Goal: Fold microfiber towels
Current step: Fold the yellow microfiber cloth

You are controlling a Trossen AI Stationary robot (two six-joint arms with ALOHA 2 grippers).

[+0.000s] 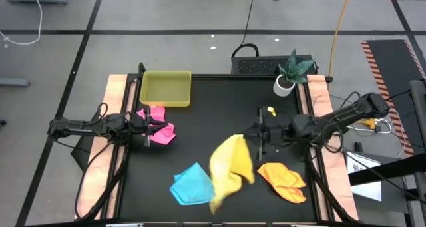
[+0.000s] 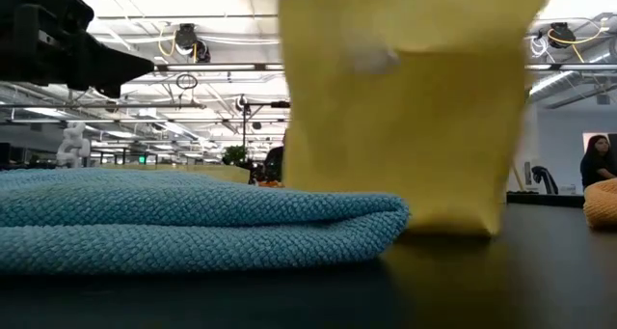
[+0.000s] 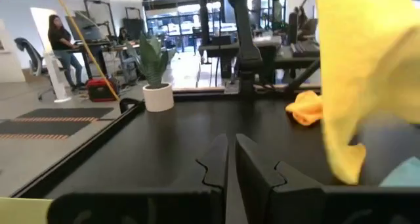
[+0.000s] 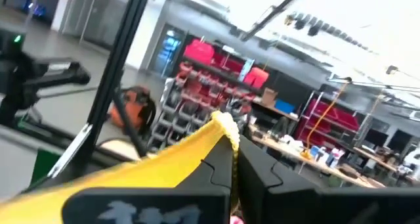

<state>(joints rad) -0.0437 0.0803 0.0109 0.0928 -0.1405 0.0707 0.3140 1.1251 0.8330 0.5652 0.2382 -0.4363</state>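
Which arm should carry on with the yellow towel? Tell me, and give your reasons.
Right, probably. The right gripper is shut on the yellow towel and holds it lifted, hanging beside the blue towel. The left gripper is shut and empty, over by the pink towel, apart from the yellow one.

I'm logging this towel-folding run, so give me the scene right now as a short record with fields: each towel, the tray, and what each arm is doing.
yellow towel: lifted by one corner, hanging over the table's middle front
right gripper: fingers shut on the yellow towel's corner, raised
left gripper: fingers shut, holding nothing, over the pink towel
pink towel: crumpled, left side of the table
blue towel: folded flat at the front
orange towel: crumpled, front right
tray: far left, no cloth in it
potted plant: far right corner
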